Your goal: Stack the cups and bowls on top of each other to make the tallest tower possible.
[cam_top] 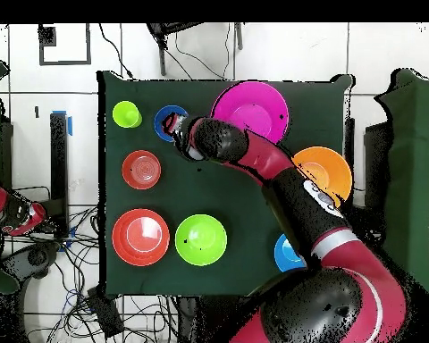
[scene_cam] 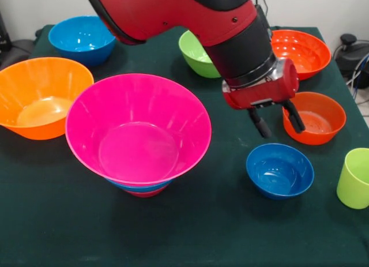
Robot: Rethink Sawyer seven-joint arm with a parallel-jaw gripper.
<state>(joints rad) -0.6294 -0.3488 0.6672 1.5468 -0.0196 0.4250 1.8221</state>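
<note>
Two black fingers (scene_cam: 260, 123) hang spread, a clear gap between them, nothing held. Gripper (scene_cam: 278, 122) hovers above the table, not touching anything.

Landmark: small blue bowl (scene_cam: 280, 170), upright, mouth up, empty.
- Gripper sits just above and a little behind this bowl in the front view; overhead shows the wrist partly over it. My read: this bowl is the likely next pick, a short straight drop with one finger inside the rim and one outside.
- The bowl is round, so no long axis; any rim point would serve.

From the small blue bowl outward:
- Medium red-orange bowl (scene_cam: 314, 117) just behind it, close beside one finger. Nearest thing to snag on the way down.
- Lime-green cup (scene_cam: 354, 177) beside it toward the table edge, upright, apart from it.
- Tower (scene_cam: 138, 131) on the other side, well apart: large pink bowl on top, mouth up, a blue rim and a red base showing beneath. Low so far; most pieces are loose.
- Larger red-orange bowl (scene_cam: 301, 51) and green bowl (scene_cam: 199, 55) farther back, the green one partly hidden by the arm.
- Large orange bowl (scene_cam: 40, 94) and another blue bowl (scene_cam: 82, 39) beyond the tower.

Carry path to the tower looks open.
</note>
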